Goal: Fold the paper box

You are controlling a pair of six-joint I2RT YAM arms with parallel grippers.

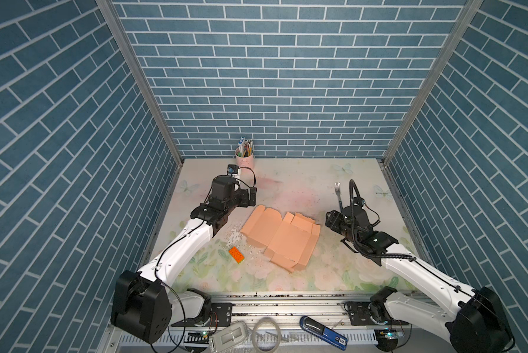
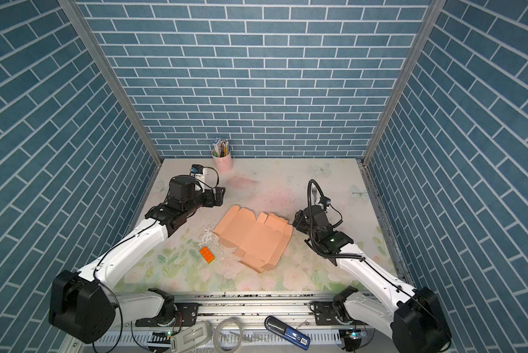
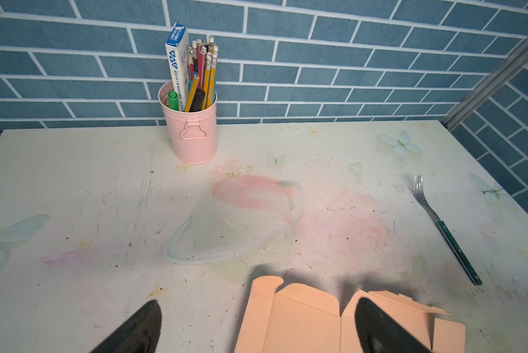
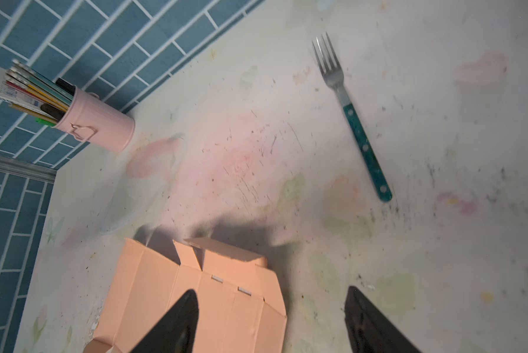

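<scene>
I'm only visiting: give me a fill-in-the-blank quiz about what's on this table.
The paper box lies spread out, not yet ____.
The pencils stand in a cup coloured ____.
The fork lies on the robot's ____ side.
The studded toy brick is coloured ____.
Missing words: folded; pink; right; orange.

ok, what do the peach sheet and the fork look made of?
Paper box: thin matte cardboard, probably; clean die-cut edges, pressed creases, flaps lifting. Fork: shiny metal tines and neck; mottled teal handle with pale rivets, likely plastic, not certain.
</scene>
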